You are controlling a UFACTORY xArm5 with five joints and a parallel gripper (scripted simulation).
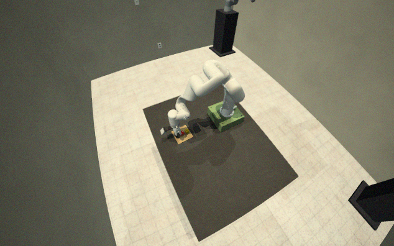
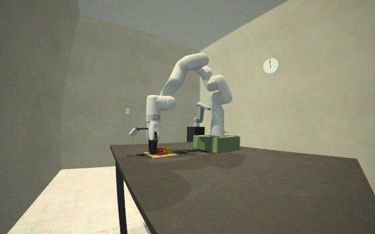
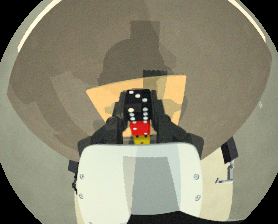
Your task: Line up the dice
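Observation:
My gripper (image 1: 177,135) (image 2: 152,152) (image 3: 138,98) points straight down over the far part of the orange mat (image 1: 182,140) (image 2: 164,156) (image 3: 105,96). It is shut on the black die (image 3: 138,102), with one finger on each side. White pips show on the die; its underside is hidden, so I cannot tell whether it touches the mat. The red die (image 1: 182,132) (image 2: 160,150) (image 3: 140,128) stands on the mat on the base side of the black die. The yellow die (image 1: 187,131) (image 2: 168,150) (image 3: 141,140) stands beyond it, nearest the base. The three look roughly in line.
The green base block (image 1: 227,122) (image 2: 228,143) carries the arm, to the right of the mat in the top and exterior views. The dark table's edge (image 1: 149,128) (image 2: 113,152) lies a little beyond the mat on the side away from the base.

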